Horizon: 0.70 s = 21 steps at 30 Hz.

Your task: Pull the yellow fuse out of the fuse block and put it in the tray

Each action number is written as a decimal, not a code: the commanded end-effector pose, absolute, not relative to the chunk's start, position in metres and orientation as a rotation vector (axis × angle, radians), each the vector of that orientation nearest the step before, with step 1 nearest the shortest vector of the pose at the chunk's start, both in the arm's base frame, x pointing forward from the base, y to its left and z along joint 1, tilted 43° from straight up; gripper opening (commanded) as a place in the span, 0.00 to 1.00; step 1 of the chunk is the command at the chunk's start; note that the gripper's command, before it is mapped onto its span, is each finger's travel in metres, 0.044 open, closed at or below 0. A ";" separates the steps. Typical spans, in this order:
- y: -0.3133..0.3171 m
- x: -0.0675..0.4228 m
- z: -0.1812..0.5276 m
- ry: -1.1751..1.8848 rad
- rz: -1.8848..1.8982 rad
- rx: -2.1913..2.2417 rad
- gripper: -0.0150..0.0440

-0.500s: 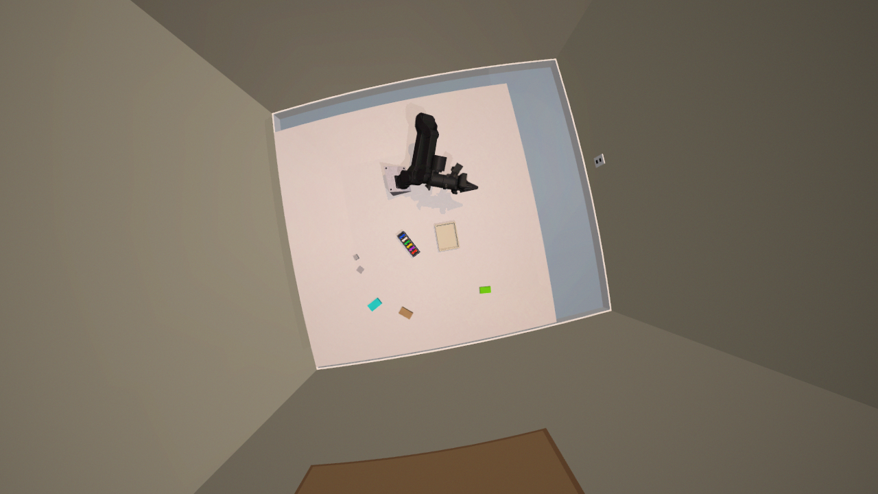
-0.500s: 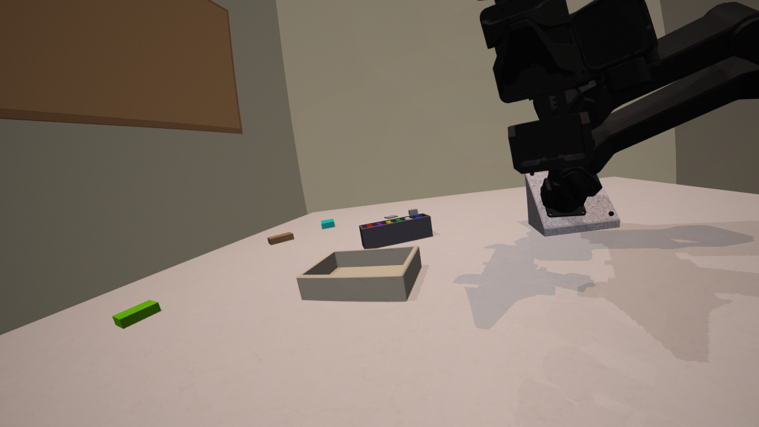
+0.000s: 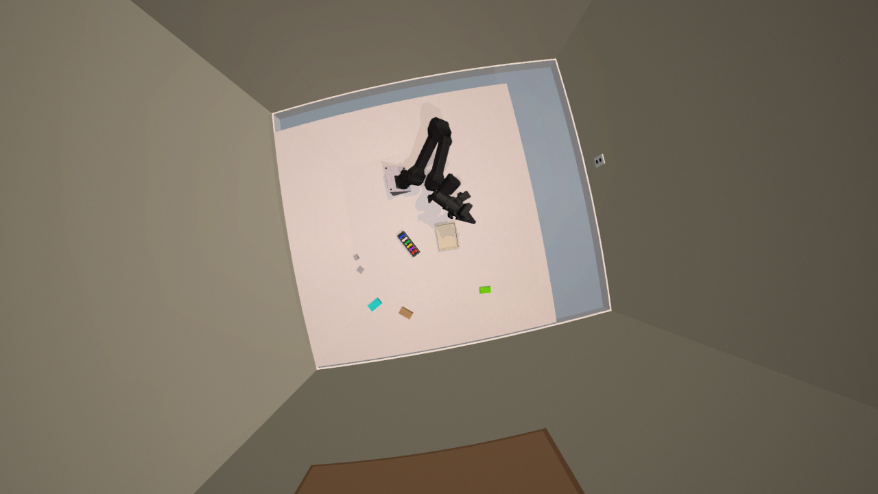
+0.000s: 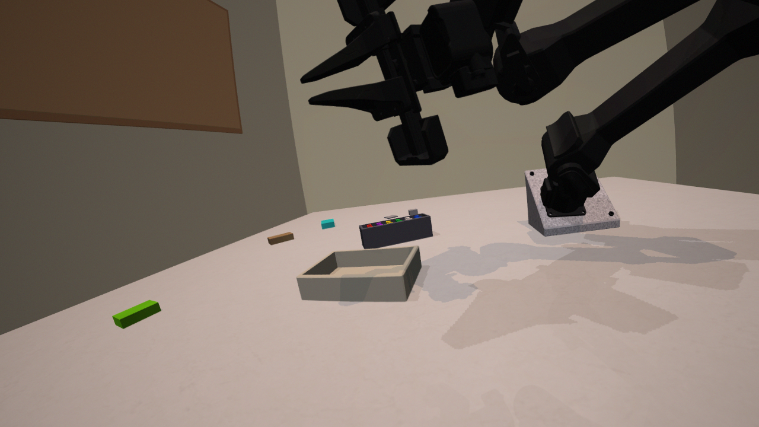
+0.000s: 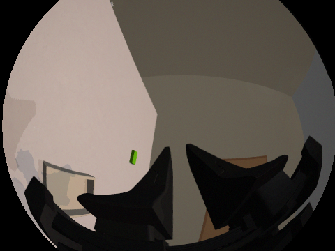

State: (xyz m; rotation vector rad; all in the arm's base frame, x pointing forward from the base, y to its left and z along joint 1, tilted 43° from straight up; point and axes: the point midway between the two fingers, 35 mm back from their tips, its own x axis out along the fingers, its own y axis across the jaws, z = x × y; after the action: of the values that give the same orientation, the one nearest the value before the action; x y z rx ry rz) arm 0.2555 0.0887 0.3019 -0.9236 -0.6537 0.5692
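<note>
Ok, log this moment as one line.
phase: approach | gripper: open, empty, high above tray | yellow fuse: seated in fuse block

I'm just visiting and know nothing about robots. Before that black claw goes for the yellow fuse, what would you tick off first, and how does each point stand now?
1. Gripper holds nothing: ok, the fingers stand slightly apart with only air between them.
2. Gap wide enough for a fuse: cannot tell, it looks narrow.
3. Yellow fuse seated in the fuse block: ok, it sits in the row with the others.
4. Gripper above the yellow fuse: not ok, it hangs high near the tray, pointing sideways.
5. Tray free to receive it: ok, nothing visible inside.
6. Arm away from the block: ok, well above it.
</note>
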 end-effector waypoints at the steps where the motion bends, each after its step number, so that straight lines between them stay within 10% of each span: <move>1: 0.063 0.317 0.261 -0.386 0.586 -1.035 0.37; 21: -0.013 0.371 0.095 0.256 1.104 -1.223 0.37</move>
State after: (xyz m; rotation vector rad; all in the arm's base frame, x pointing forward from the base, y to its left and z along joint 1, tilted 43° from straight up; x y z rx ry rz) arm 0.3730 0.0135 0.1588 -1.2138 0.0588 0.8417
